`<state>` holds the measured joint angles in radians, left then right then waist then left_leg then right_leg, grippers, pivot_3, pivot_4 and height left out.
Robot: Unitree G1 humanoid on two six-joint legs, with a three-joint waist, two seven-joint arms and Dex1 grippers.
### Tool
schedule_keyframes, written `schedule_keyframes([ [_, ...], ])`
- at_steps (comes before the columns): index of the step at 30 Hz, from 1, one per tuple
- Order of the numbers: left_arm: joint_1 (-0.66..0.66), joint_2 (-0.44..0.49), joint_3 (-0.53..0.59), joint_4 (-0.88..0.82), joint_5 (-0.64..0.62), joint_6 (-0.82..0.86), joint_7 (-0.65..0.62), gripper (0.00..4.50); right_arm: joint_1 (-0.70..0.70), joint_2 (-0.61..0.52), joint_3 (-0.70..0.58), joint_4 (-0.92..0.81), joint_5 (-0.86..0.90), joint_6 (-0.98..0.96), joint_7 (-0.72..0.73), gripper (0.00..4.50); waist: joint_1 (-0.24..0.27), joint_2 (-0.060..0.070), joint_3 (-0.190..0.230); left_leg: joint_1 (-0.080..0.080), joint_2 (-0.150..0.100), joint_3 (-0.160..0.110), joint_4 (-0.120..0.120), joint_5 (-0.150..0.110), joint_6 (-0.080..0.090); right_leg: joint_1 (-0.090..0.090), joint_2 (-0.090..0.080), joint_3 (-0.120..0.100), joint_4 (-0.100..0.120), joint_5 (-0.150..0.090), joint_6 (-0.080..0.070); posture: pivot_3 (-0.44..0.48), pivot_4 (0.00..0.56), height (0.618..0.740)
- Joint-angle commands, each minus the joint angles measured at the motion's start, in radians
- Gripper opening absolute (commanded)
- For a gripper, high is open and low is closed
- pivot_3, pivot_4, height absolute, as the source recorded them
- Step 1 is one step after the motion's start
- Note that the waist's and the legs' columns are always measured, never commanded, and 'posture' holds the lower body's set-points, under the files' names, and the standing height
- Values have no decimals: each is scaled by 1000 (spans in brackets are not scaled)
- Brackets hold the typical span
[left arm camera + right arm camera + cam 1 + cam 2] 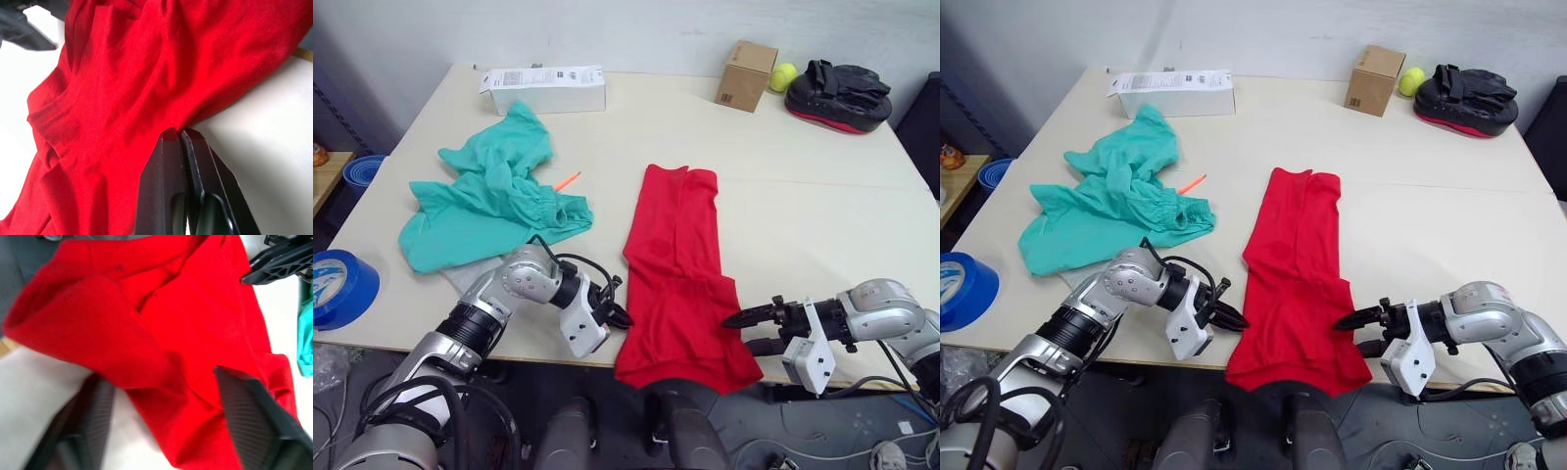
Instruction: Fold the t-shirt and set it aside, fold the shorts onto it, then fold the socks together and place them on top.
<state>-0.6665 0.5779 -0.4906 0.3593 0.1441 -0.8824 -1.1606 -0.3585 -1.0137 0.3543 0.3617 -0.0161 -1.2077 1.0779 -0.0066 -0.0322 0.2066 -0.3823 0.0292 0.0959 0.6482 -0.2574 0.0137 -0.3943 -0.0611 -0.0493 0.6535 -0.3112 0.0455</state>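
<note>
The t-shirt [677, 279] lies folded into a long narrow strip in the middle of the bench [803, 215], its long axis running from the near edge, where its wider end hangs slightly over, away toward the far side. Both hands sit at that near end, one on each flank. The left hand [619, 315] touches the strip's left edge, its two black fingers pressed together right at the hem; from the left wrist view I cannot tell for sure whether a pinch of cloth is caught between them or they just rest against it. The right hand [736, 319] comes in from the opposite side with its fingers spread apart, the red cloth's bulging right corner lying between them and not yet clamped. So the cloth lies directly between the two hands, each about equally close, and the likely next move, judging by this layout, is to grip both side edges near that end. The shorts [489, 201] lie crumpled well to the left, nearer the left arm, untouched.
</note>
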Motion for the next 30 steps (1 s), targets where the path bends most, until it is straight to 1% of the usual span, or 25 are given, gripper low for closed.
schedule_keyframes([
  [1,21,11,2,-64,-82,81,-25,0,24,-32,16,-61,64,75,9,1573,1,0,0,0,0,0,0,0,0,0,0,0,0,0,0,0,150,740],
  [5,56,18,22,-136,-173,250,-64,0,79,-66,11,-198,198,271,41,103,2,0,0,0,0,0,0,0,0,0,0,0,0,0,0,0,150,740],
  [6,63,24,27,-160,-190,293,-74,0,94,-77,4,-247,235,334,49,46,2,0,0,-1,0,-1,0,0,0,0,0,0,0,0,0,0,150,740],
  [9,87,48,40,-232,-237,408,-108,0,135,-107,-22,-365,321,488,71,46,2,1,0,-1,1,-1,0,0,0,0,0,0,0,0,0,0,150,740],
  [15,141,109,75,-379,-320,597,-164,0,233,-161,-95,-526,429,700,127,46,5,1,0,-2,1,-3,-1,0,0,0,0,-1,-1,0,-1,0,150,740],
  [22,214,181,121,-557,-409,791,-210,0,298,-155,-208,-669,537,937,137,46,5,2,1,-3,1,-3,-1,-1,0,-1,0,-1,-4,-1,-1,0,150,740],
  [26,236,186,144,-611,-459,899,-201,0,322,-154,-257,-742,588,1048,151,46,6,2,1,-5,1,-4,-2,-1,1,-2,0,-2,-7,0,-1,0,150,740],
  [28,244,193,168,-655,-524,1022,-186,0,349,-170,-287,-787,631,1114,168,46,6,2,1,-6,1,-4,-2,-2,2,-2,0,-2,-8,0,0,0,150,740],
  [30,245,194,188,-680,-560,1111,-167,0,363,-171,-316,-813,655,1165,179,46,6,2,1,-6,1,-4,-3,-2,2,-2,0,-2,-9,0,0,0,150,740],
])
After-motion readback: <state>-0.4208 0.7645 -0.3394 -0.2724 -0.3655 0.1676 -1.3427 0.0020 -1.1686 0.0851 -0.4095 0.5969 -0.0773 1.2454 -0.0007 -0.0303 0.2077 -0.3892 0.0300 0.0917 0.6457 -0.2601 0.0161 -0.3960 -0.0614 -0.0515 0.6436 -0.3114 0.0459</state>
